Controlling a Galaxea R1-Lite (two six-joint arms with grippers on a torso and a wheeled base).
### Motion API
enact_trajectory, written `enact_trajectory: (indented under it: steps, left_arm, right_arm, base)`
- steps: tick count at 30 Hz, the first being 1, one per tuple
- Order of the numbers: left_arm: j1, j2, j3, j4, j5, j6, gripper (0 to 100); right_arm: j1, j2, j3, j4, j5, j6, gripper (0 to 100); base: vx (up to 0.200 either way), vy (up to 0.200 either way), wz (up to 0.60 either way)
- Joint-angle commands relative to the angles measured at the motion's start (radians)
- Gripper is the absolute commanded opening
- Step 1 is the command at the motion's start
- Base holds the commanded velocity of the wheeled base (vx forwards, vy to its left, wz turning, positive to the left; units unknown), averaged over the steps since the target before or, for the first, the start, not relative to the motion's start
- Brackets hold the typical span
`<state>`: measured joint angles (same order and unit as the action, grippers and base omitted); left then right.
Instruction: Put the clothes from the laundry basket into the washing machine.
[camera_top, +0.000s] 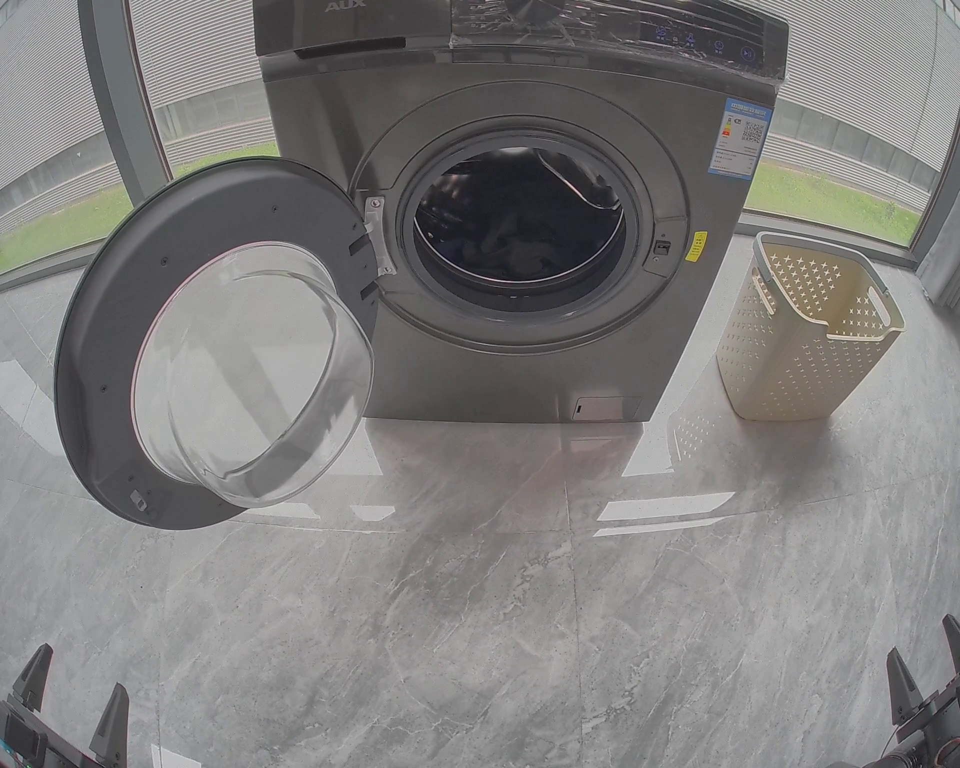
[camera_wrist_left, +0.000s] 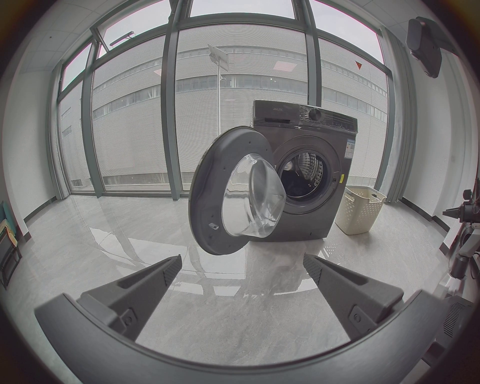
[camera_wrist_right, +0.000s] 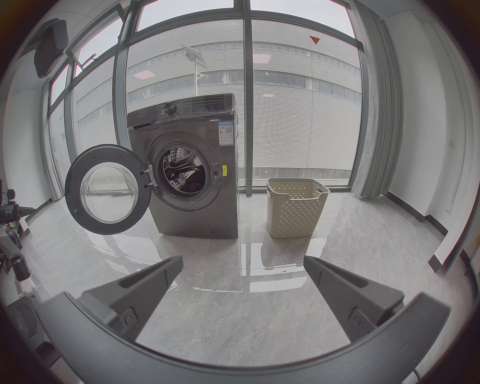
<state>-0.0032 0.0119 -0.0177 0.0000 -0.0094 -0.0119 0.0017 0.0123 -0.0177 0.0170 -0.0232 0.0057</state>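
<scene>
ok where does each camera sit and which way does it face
Head view: on the robot's head, forward and down at the washing machine, its open door and the laundry basket; left tool and right tool tips in the bottom corners.
Left wrist view: on the left wrist, facing the machine across the floor; own open fingers in front.
Right wrist view: on the right wrist, facing the same way; own open fingers in front.
Shared: all show machine, door, basket.

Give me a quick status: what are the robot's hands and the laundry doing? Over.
Open and empty: left gripper, right gripper. Empty-looking laundry basket; dark clothes in the washing machine drum. Its door swung wide open to the left.
</scene>
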Motion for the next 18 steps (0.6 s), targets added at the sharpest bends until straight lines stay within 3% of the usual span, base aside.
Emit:
enact_trajectory:
  steps: [1, 18]
  left_arm:
    - [0.000, -0.010, 0.018, 0.000, 0.000, 0.000, 100]
    - [0.000, -0.009, 0.018, 0.000, -0.001, -0.002, 100]
  right_arm:
    - [0.001, -0.003, 0.012, 0.000, 0.000, 0.000, 100]
    - [0.003, -0.003, 0.012, 0.000, 0.000, 0.000, 100]
  base:
    - [0.000, 0.000, 0.00]
    - [0.000, 0.200, 0.00]
